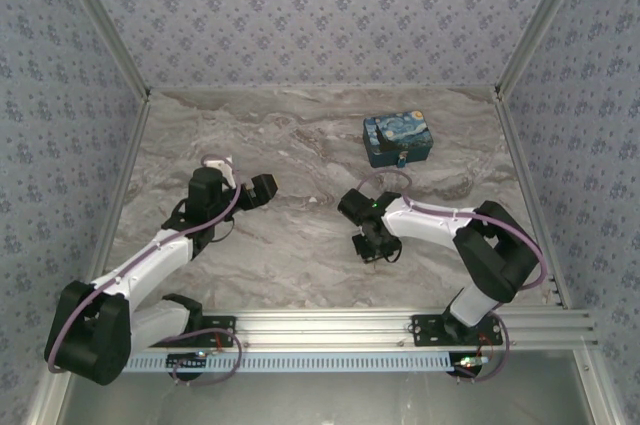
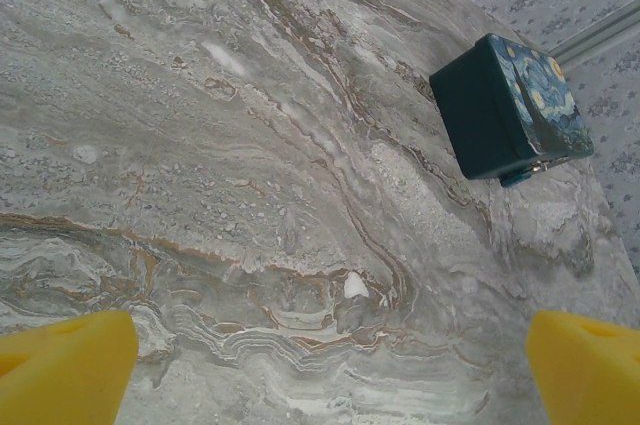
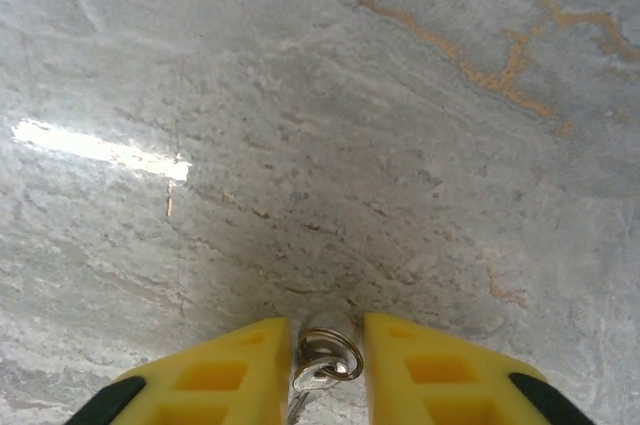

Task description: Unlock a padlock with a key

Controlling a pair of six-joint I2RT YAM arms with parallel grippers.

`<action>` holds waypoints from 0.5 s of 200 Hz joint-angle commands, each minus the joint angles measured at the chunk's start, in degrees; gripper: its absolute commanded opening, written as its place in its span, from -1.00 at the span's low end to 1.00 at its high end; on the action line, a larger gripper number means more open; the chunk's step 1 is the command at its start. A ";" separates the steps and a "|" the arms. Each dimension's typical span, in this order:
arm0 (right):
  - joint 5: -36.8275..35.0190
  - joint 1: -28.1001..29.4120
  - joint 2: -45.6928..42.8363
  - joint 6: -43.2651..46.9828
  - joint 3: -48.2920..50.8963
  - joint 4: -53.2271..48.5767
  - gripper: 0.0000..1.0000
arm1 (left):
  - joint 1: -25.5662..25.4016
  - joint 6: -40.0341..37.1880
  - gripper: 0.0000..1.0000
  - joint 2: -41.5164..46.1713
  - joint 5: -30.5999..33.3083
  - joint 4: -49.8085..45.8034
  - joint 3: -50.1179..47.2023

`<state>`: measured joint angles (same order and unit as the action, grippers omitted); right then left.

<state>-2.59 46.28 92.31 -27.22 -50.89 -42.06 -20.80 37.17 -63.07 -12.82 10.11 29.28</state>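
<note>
A small box [image 1: 398, 139] painted with a starry night sits toward the back, just right of centre, on the grey marble table [image 1: 300, 145]. Blue floral-patterned walls [image 1: 300, 5] close three sides; a metal rail [image 1: 340, 323] runs along the near edge.

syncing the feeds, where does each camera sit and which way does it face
Top external: above and behind the arm bases, looking down on the marble table and painted box; both arms show, with left hand and right hand.
Left wrist: on the left arm, looking slantwise across the table toward the box; its yellow fingertips stand wide apart in the bottom corners.
Right wrist: low, facing nearly straight down at the marble; its yellow fingers flank the key.
Shared: top and left wrist both show the box.
</note>
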 commanded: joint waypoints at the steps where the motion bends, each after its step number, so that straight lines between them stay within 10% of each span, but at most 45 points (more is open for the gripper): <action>1: 1.58 0.57 1.14 -0.46 -0.99 0.12 -0.61 | -0.38 -0.19 0.99 -0.07 0.25 0.17 0.96; 100: -0.26 0.34 -4.63 -2.37 0.25 0.89 -0.96 | -0.38 -1.05 0.99 1.32 0.33 -0.19 1.18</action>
<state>-2.63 46.54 90.78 -27.88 -50.94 -41.54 -20.80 37.08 -63.05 -12.82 10.09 29.28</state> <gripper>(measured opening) 0.059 0.994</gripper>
